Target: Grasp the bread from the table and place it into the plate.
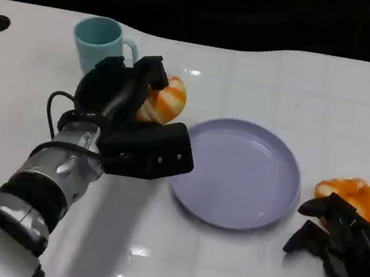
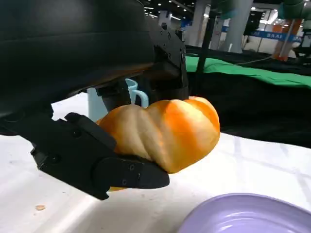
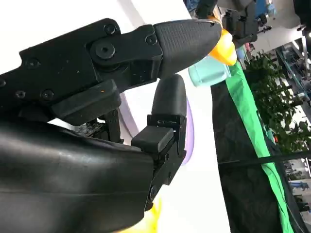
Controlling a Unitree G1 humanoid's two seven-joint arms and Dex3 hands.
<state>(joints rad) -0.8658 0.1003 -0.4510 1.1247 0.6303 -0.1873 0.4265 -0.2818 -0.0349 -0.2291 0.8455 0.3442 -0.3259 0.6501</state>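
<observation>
My left hand (image 1: 118,94) grips a round orange-and-cream bread (image 1: 167,101) between the mug and the plate. In the left wrist view the bread (image 2: 165,128) sits between black fingers (image 2: 97,160) above and below it. The lilac plate (image 1: 239,174) lies empty just right of that hand, and its rim (image 2: 248,216) shows close under the bread. A second bread (image 1: 357,199) lies on the table right of the plate. My right hand (image 1: 342,252) rests on the table just in front of it, fingers apart and holding nothing.
A light blue mug (image 1: 100,41) stands at the back left, right behind the held bread, and the left wrist view shows the mug (image 2: 131,92) too. The white table's far edge (image 1: 200,40) meets a dark background. Two black holes mark the far corners.
</observation>
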